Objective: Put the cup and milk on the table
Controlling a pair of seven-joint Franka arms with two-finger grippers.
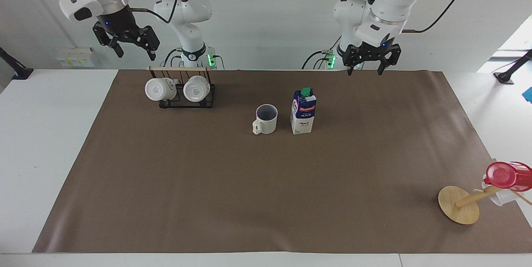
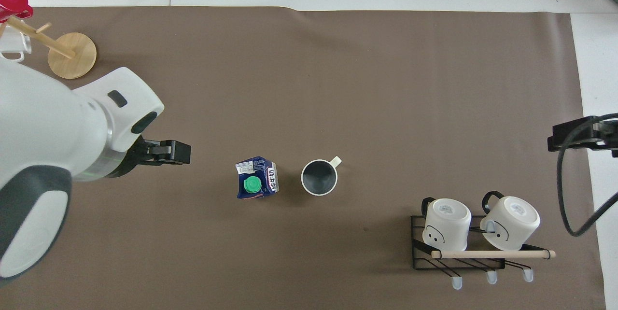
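The cream cup stands upright on the brown paper of the table, handle pointing away from the robots. The blue and white milk with its green cap stands upright right beside it, toward the left arm's end. Both also show in the overhead view, the cup and the milk. My left gripper is open and empty, raised over the paper toward the left arm's end, well clear of the milk; it also shows in the overhead view. My right gripper is open and empty, raised off to the side of the mug rack.
A black wire rack with a wooden bar holds two white mugs at the right arm's end near the robots. A tilted wooden stand with a red cup sits at the corner farthest from the robots, at the left arm's end.
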